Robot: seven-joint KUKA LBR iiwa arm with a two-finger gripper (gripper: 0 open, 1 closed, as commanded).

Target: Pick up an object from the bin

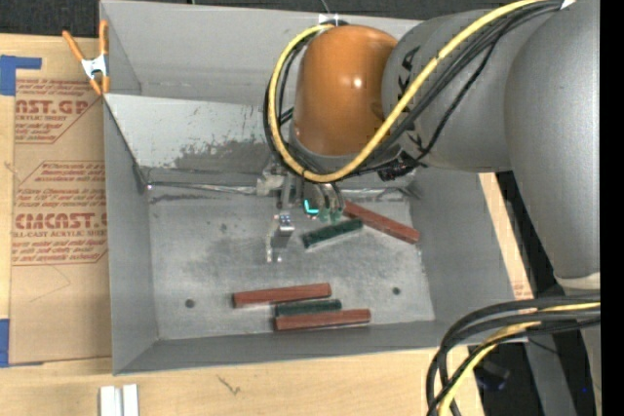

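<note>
Camera view: green stick (331, 231) beside end effector (280, 244)

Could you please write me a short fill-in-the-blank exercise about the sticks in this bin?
At the front of the bin lie ___ sticks, close together.
The middle stick of those is dark ___.
In the view, the gripper hangs to the ___ of the tilted green stick.
Missing words: three; green; left.

Robot lab: arm (507, 93) over metal bin (175, 122)
</note>
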